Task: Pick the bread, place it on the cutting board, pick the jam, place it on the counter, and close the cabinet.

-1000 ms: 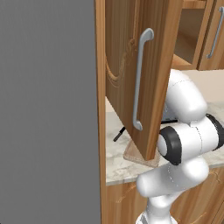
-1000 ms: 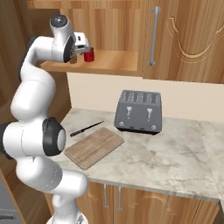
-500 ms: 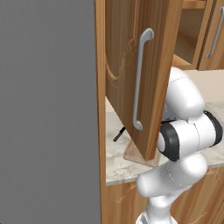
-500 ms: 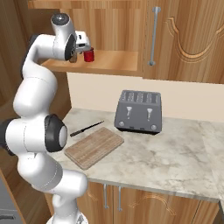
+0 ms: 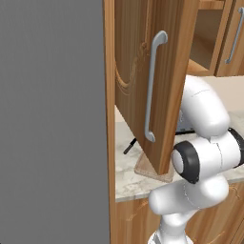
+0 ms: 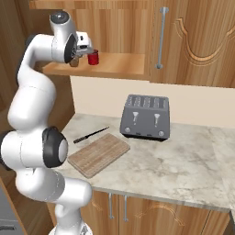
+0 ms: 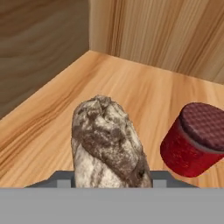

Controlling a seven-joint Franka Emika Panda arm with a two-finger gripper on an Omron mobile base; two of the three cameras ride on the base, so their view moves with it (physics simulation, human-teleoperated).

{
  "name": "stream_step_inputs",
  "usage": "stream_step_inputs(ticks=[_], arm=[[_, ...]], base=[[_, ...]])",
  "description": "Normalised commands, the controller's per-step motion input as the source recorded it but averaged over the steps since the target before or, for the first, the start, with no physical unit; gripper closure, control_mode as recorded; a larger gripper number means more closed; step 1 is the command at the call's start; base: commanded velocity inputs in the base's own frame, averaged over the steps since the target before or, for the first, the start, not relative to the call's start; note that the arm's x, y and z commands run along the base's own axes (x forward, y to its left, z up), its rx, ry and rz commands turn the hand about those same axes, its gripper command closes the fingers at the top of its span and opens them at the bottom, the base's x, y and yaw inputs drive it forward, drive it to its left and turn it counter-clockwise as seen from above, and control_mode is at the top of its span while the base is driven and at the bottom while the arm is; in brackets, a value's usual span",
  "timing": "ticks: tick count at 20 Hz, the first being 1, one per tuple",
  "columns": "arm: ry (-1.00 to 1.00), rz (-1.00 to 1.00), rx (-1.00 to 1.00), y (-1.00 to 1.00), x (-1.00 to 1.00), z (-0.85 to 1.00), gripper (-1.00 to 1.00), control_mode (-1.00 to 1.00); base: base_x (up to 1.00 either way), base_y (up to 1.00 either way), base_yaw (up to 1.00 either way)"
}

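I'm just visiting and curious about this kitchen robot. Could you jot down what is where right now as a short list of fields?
bread: at the open cabinet's shelf, held in the gripper
jam: upright on the same shelf, beside the bread
gripper: holding the bread in the cabinet
cutting board: on the counter, bare
knife: beside the board
toaster: behind the board
cabinet door: open

Brown crusted bread held in the gripper at the open cabinet shelf, just beside the upright red jam jar.
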Motion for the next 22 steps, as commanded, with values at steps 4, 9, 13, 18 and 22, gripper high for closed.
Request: stream_step_inputs(ticks=[4,9,13,18,22], arm=[[0.0,0.0,0.0,-0.25,-0.87,0.0,1.0,-1.0],[0.0,0.0,0.0,-0.33,-0.85,0.0,1.0,-1.0],[0.0,-0.01,0.0,-0.39,-0.84,-0.04,1.0,-1.0],[0.01,0.0,0.0,-0.47,-0.83,-0.2,1.0,-1.0],[0.0,0.0,0.0,-0.43,-0.68,-0.27,1.0,-1.0]], base=[[0.0,0.0,0.0],[0.0,0.0,0.0],[0.0,0.0,0.0],[0.0,0.0,0.0],[0.0,0.0,0.0]])
